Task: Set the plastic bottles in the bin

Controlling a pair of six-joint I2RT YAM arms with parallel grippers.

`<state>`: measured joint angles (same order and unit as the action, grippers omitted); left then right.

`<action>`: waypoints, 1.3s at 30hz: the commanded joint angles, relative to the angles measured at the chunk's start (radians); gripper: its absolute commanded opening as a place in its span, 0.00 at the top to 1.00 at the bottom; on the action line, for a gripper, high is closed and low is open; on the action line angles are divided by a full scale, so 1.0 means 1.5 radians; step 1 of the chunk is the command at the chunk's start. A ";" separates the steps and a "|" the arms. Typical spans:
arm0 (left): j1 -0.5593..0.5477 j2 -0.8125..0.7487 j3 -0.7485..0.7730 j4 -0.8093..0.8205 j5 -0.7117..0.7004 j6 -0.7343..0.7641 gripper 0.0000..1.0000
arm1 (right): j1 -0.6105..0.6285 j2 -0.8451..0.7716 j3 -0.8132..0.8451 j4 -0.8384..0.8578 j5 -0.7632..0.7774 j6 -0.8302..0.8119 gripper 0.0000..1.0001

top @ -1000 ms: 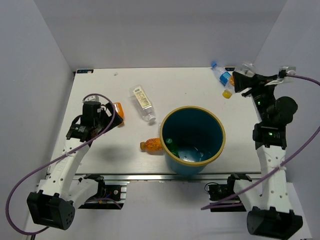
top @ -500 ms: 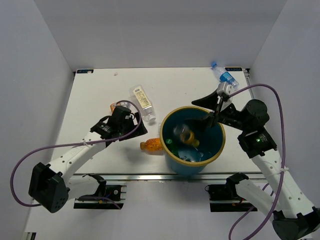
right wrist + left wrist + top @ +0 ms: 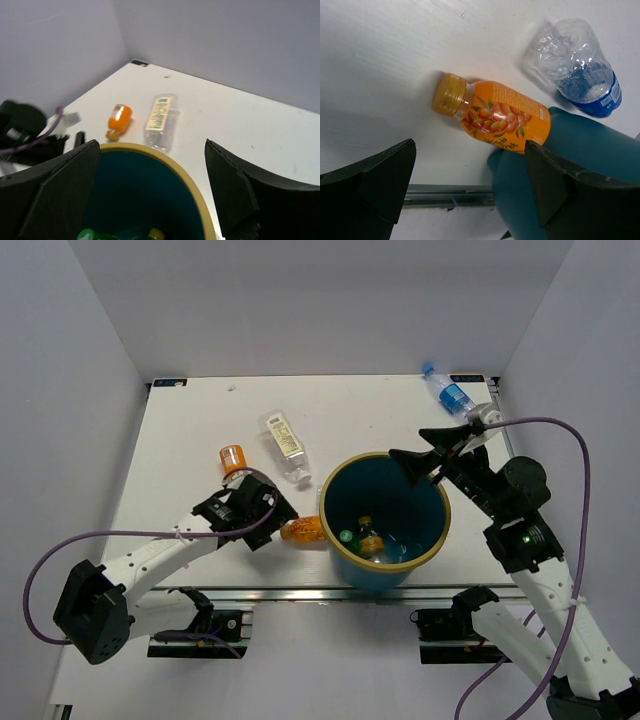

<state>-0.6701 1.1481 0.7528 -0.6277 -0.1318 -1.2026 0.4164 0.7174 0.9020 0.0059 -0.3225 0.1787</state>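
The teal bin (image 3: 338,545) stands mid-table; a green bottle (image 3: 346,537) and a yellow-capped clear bottle (image 3: 368,540) lie inside. My right gripper (image 3: 418,448) hangs open and empty over its far right rim (image 3: 186,176). One orange bottle (image 3: 302,530) lies against the bin's left wall, just beyond my open left gripper (image 3: 268,512); the left wrist view shows this orange bottle (image 3: 495,116) ahead of the fingertips (image 3: 380,185), untouched. A second orange bottle (image 3: 233,457), the cream-labelled clear bottle (image 3: 284,445) and the blue-labelled bottle (image 3: 447,392) lie on the table.
The table's near edge and metal rail (image 3: 445,195) run just below the left gripper. White walls close in the back and both sides. The left arm (image 3: 25,130) shows beyond the bin in the right wrist view.
My right gripper swung from the far right corner to over the bin, opened, and the yellow-capped bottle dropped in. My left arm moved right and nearer, to the orange bottle beside the bin.
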 commanded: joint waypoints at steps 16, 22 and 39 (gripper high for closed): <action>-0.106 0.213 0.075 0.077 -0.054 -0.273 0.02 | 0.002 -0.212 -0.097 -0.167 0.730 0.202 0.11; -0.106 0.260 0.093 0.084 -0.070 -0.266 0.06 | 0.002 -0.246 -0.120 -0.193 0.728 0.196 0.11; -0.107 0.008 0.203 -0.167 -0.436 -0.289 0.78 | -0.005 -0.158 -0.233 -0.276 0.797 0.327 0.11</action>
<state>-0.8261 1.2514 1.0138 -0.7853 -0.5678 -1.6024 0.4149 0.4850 0.5739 -0.4366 0.8330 0.6247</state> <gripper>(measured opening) 0.758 0.894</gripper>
